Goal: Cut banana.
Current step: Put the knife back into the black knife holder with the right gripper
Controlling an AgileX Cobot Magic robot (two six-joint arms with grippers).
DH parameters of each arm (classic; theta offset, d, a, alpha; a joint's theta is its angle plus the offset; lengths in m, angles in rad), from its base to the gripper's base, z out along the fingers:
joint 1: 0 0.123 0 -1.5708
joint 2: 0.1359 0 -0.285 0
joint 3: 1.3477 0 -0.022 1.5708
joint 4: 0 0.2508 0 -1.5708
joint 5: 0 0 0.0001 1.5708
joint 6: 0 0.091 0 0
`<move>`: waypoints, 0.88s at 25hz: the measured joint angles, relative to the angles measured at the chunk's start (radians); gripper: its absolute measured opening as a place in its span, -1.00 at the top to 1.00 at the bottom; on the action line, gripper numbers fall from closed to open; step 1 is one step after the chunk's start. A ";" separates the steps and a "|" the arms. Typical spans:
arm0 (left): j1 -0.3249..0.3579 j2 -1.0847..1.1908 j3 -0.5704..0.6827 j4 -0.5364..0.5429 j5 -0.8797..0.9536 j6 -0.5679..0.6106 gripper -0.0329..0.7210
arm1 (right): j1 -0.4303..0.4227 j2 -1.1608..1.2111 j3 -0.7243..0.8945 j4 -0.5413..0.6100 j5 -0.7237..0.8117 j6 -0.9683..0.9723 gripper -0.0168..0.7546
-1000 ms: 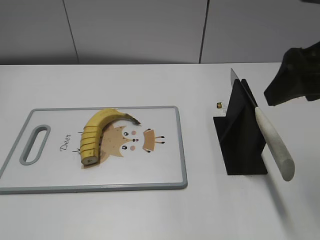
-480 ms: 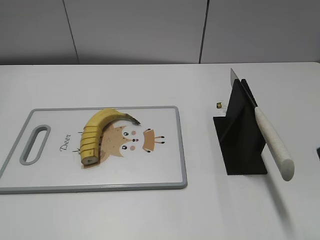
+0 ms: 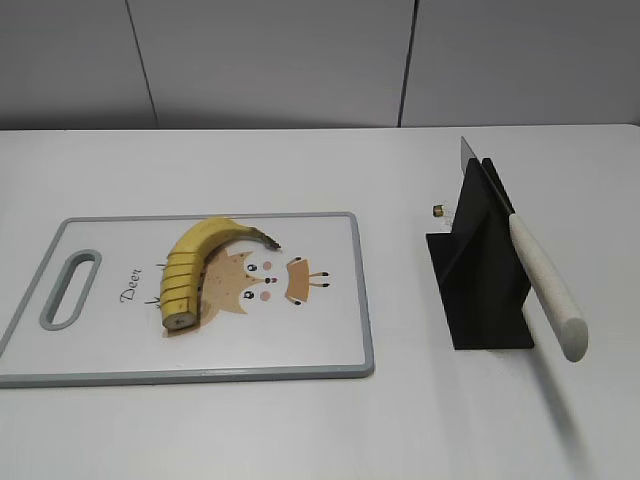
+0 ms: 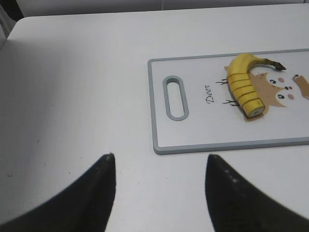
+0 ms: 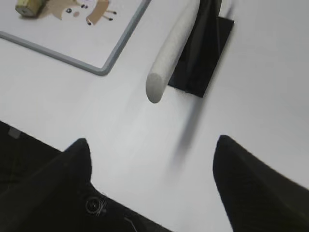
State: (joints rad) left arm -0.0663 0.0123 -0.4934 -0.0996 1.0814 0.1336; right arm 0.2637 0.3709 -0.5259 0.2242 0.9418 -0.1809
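With the right gripper (image 5: 152,164) withdrawn and spread empty, the knife (image 3: 545,285) ahead rests racked, the banana (image 3: 190,270) sliced.

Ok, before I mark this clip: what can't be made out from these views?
- Banana: whether the slice lines go fully through; too fine in exterior and left wrist views.
- Knife: blade mostly hidden by the black stand.
- Small object behind the stand: too small to identify.
- Cutting board: right end cut off in left wrist view.
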 joint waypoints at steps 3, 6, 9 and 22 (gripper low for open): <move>0.000 0.000 0.000 0.000 0.000 0.000 -0.61 | 0.000 -0.081 0.000 0.000 0.021 0.000 -0.58; 0.000 0.000 0.000 0.000 0.000 0.000 -0.61 | 0.000 -0.138 0.005 -0.014 0.086 -0.001 -0.58; 0.000 0.000 0.000 0.000 0.000 0.000 -0.61 | 0.000 -0.183 0.020 -0.031 0.107 -0.001 -0.58; 0.000 0.000 0.000 0.000 0.000 0.000 -0.61 | 0.000 -0.377 0.024 -0.032 0.110 -0.001 -0.58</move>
State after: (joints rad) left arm -0.0663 0.0123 -0.4931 -0.0995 1.0814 0.1336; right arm 0.2637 -0.0059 -0.5014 0.1920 1.0519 -0.1821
